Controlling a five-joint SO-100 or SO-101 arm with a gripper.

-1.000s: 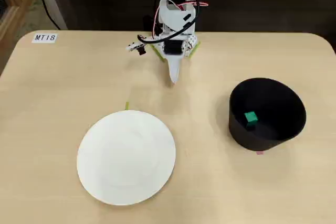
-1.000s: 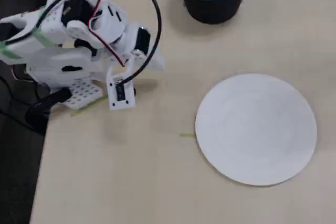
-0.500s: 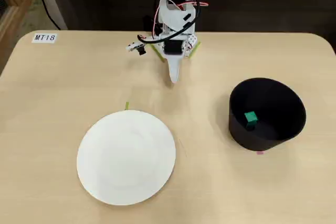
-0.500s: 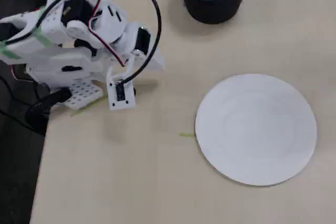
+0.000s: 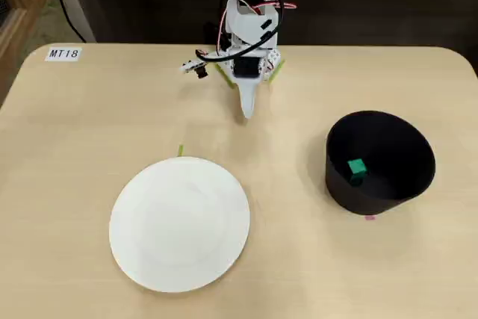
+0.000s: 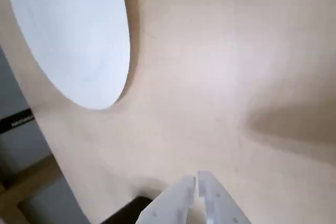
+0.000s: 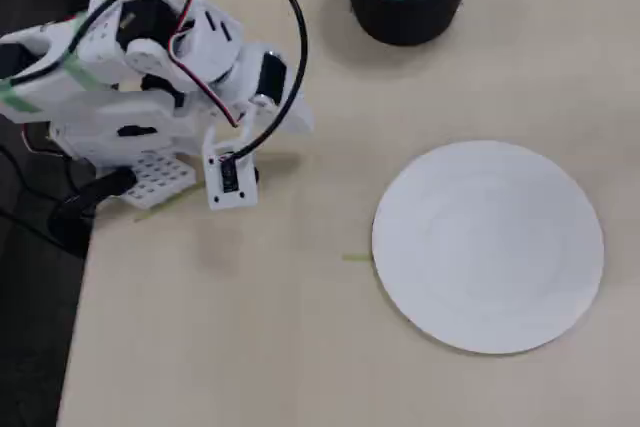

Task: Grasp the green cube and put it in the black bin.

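Both fixed views show a pale wooden bench (image 5: 89, 132) carrying everything. On it the white arm (image 5: 246, 31) sits folded back at the far edge in a fixed view, with red and black cables looping over it, and lies low along the left side in another fixed view (image 7: 150, 77). A round white plate (image 5: 180, 223) rests flat nearer the camera, well apart from the arm, and shows again at the right in the other fixed view (image 7: 489, 245). The black bin (image 5: 340, 184) stands upright to the right of the plate. The green cube (image 5: 356, 168) lies inside the bin, on its floor. In the wrist view the hand (image 6: 196, 181) hangs over bare bench with its two white fingertips nearly touching, holding nothing. A small label reading MT18 (image 5: 63, 54) sits at the far left corner
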